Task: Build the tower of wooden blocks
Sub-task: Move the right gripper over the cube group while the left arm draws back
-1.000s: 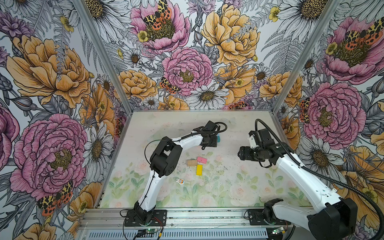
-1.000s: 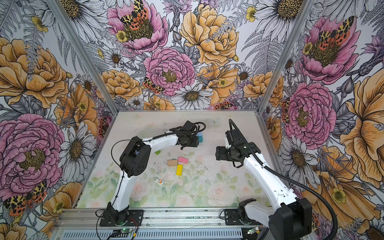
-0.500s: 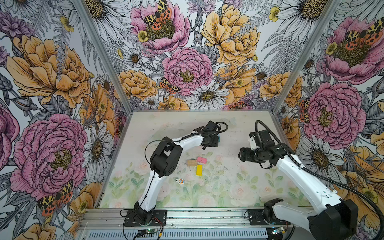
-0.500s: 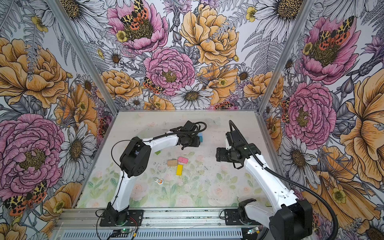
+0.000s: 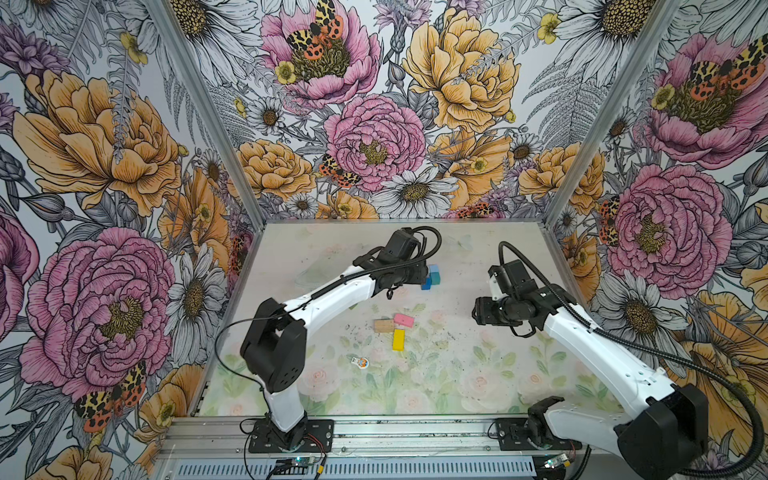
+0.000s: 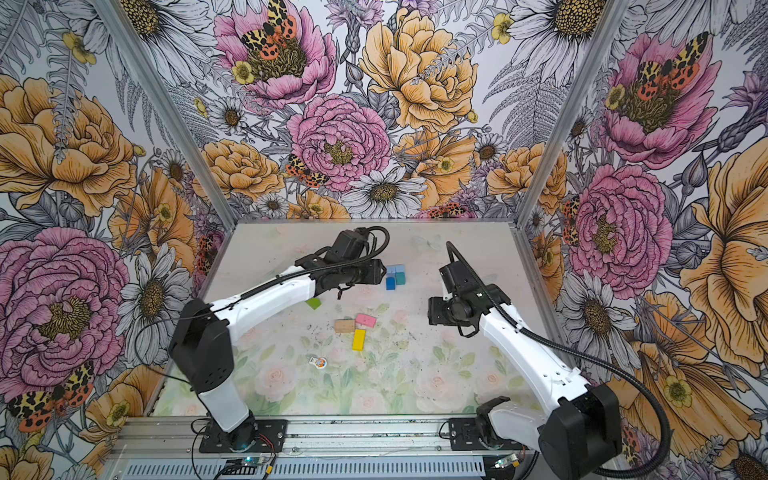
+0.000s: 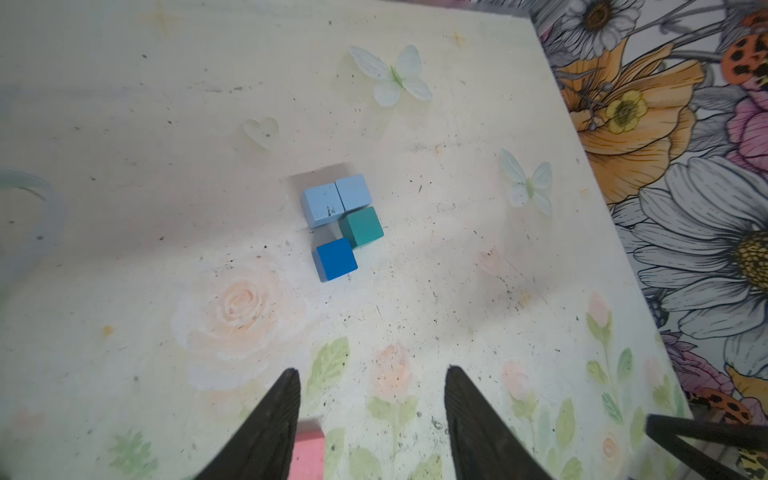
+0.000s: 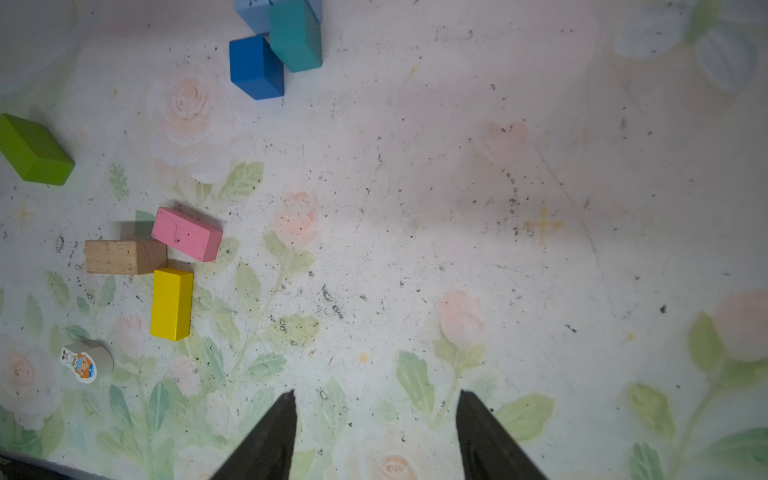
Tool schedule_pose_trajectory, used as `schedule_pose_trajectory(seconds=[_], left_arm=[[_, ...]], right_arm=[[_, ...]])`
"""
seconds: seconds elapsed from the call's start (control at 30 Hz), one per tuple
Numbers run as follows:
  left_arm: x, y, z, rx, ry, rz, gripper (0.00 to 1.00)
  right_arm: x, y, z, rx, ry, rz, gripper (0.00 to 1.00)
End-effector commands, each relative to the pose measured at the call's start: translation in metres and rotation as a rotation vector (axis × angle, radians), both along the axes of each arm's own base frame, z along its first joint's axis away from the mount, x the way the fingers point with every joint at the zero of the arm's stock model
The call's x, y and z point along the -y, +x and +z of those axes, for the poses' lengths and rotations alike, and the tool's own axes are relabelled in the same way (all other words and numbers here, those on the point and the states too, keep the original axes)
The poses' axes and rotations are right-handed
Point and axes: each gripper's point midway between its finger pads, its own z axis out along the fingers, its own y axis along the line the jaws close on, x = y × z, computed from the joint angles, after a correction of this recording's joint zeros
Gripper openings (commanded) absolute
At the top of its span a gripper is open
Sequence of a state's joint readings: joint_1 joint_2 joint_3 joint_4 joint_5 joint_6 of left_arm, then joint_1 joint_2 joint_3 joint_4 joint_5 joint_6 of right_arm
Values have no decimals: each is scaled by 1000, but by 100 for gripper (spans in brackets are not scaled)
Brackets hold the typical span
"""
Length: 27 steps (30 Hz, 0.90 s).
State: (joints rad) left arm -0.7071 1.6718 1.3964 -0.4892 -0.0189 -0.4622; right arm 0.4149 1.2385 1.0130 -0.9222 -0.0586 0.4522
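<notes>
Left white-and-black arm stretched far over the floral table (image 5: 457,374), elbow raised, wrist level. Left gripper (image 7: 372,419) poised above bare tabletop just short of the cube cluster, jaws parted, holding nothing. Two light blue wooden cubes (image 7: 336,200) side by side, touching; teal wooden cube (image 7: 361,226) against them; dark blue wooden cube (image 7: 335,258) at its corner. Right arm bent at the elbow, forearm raised, wrist turned inward. Right gripper (image 8: 376,436) likewise parted and empty over bare table. Pink wooden brick (image 8: 187,234), bare-wood brick (image 8: 124,257) and yellow wooden brick (image 8: 171,303) clustered mid-table; green wooden brick (image 8: 35,149) apart. No stack standing.
</notes>
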Motion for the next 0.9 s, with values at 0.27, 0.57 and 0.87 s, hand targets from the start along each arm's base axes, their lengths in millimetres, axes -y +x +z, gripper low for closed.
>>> schedule_pose_trajectory(seconds=[0.27, 0.57, 0.87], left_arm=[[-105, -71, 4, 72, -6, 192, 63], [-140, -84, 6, 85, -58, 233, 65], [-133, -77, 7, 84, -49, 192, 78]], right_arm=[[-93, 60, -34, -26, -20, 99, 54], [-156, 103, -62, -69, 36, 127, 39], [-170, 130, -89, -90, 0, 132, 38]])
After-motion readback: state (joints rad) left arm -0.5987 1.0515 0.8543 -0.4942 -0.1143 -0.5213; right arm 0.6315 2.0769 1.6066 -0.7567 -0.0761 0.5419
